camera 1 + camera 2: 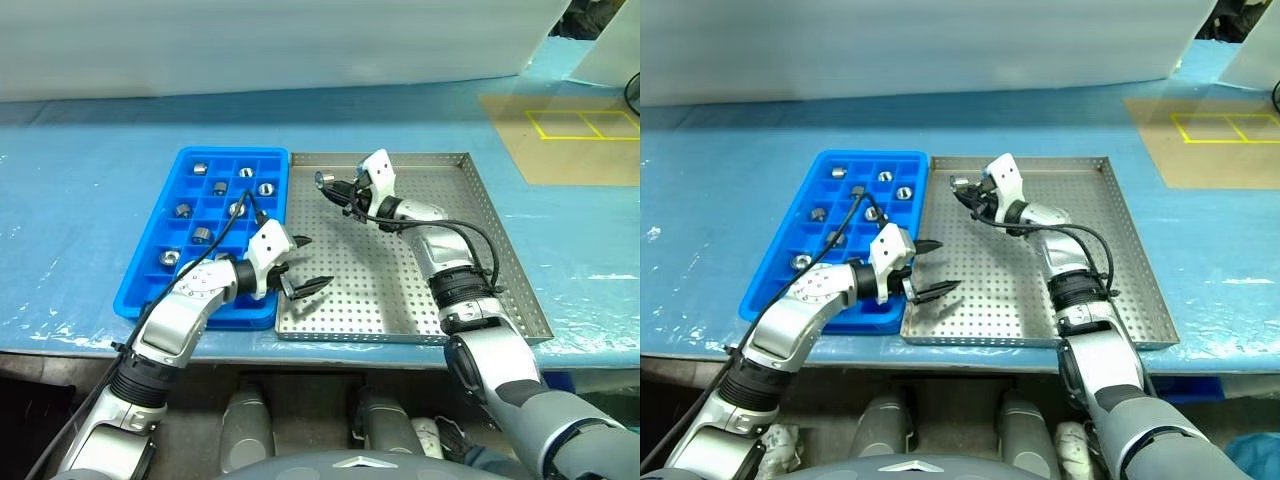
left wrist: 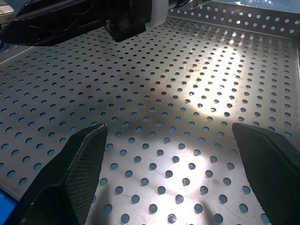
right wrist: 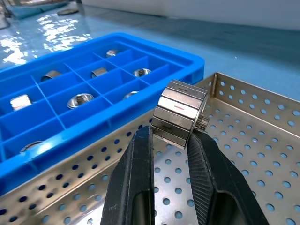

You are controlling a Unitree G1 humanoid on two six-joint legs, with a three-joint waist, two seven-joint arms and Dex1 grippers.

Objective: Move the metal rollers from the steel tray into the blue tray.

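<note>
The steel tray (image 1: pixel 365 285) lies at the middle of the table, with the blue tray (image 1: pixel 232 153) right against its left side. Several metal rollers (image 1: pixel 265 188) sit in the blue tray's compartments. My right gripper (image 1: pixel 327 184) hovers over the steel tray's far left part, near the blue tray, shut on one metal roller (image 3: pixel 180 113). That roller is pinched between both fingers (image 3: pixel 136 164) above the perforated base. My left gripper (image 1: pixel 306 264) stands open and holds nothing over the steel tray's near left corner, with its fingertips (image 2: pixel 82 164) wide apart.
Both trays rest on a table covered in blue film, close to its front edge. A white panel stands along the back. A brown board (image 1: pixel 580 130) marked with yellow tape lies at the far right.
</note>
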